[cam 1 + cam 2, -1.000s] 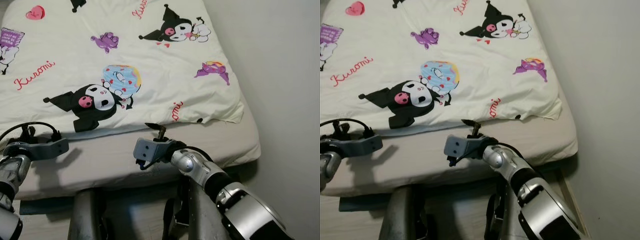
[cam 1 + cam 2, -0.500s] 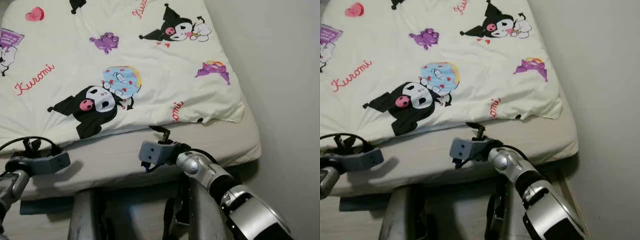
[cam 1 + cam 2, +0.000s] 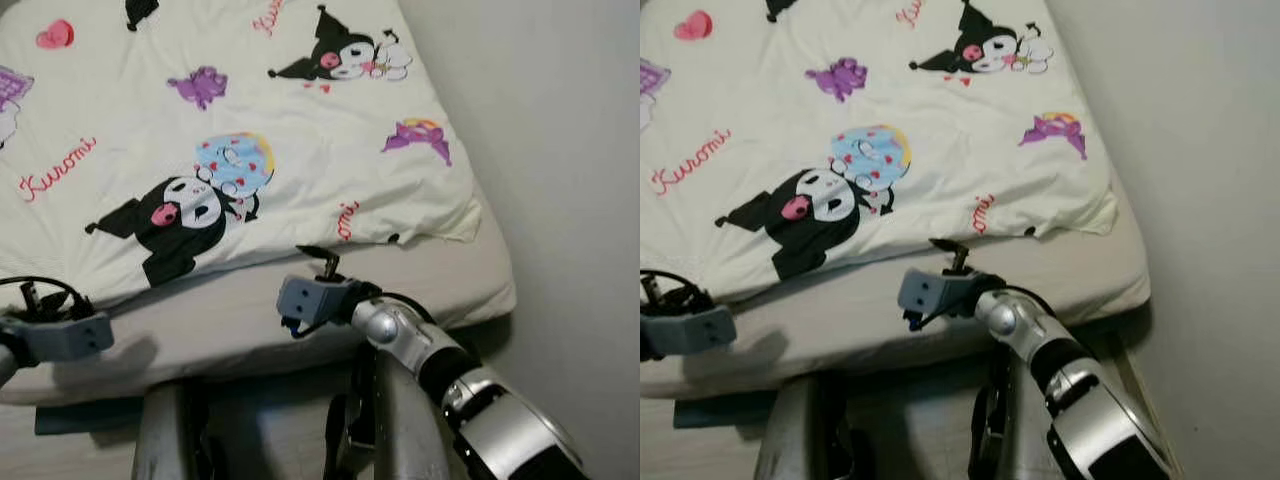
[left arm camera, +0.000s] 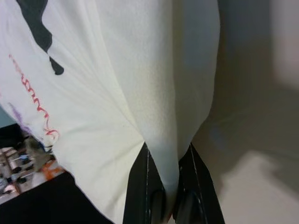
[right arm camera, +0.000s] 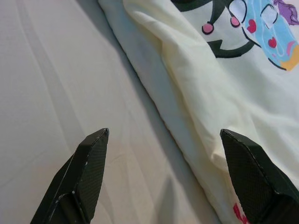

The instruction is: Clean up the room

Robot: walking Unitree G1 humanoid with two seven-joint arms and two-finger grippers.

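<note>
Low bed (image 3: 470, 290) under a pale fitted sheet, pushed close to a plain off-white wall (image 3: 560, 120) on the right. Spread over the mattress, a cream quilt (image 3: 300, 130) printed with cartoon figures — black-hooded characters, purple shapes, a pink heart — and the word "Kuromi" in red script, legible near the left edge; further red lettering by the lower hem and the top edge too partial to read. Quilt's lower hem lying short of the bed's foot, a strip of bare sheet showing below it.

Left gripper (image 4: 169, 186) at the quilt's lower left edge, fingers (image 4: 140, 186) pressed together on a pinched fold of the cream fabric. Right gripper (image 5: 173, 177) poised over the sheet just beside the hem — fingers (image 5: 88, 163) spread wide, holding nothing.
</note>
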